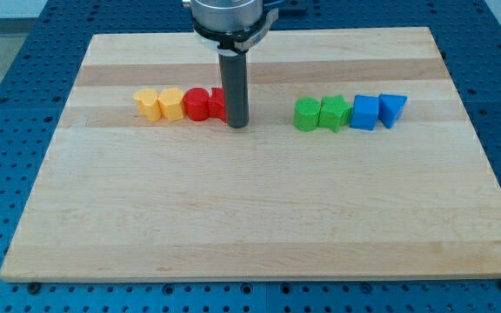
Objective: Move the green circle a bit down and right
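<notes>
The green circle [306, 115] sits on the wooden board [259, 217], right of centre, touching a green star-like block [335, 113] on its right. My tip [237, 126] stands to the view's left of the green circle, about 80 pixels away, with bare board between. The rod partly hides a red block [217, 103] just behind it.
A row at the left holds two yellow blocks [148, 103] [171, 103], a red circle-like block [197, 104] and the half-hidden red block. Right of the green pair are a blue cube-like block [365, 112] and a blue triangle [392, 109].
</notes>
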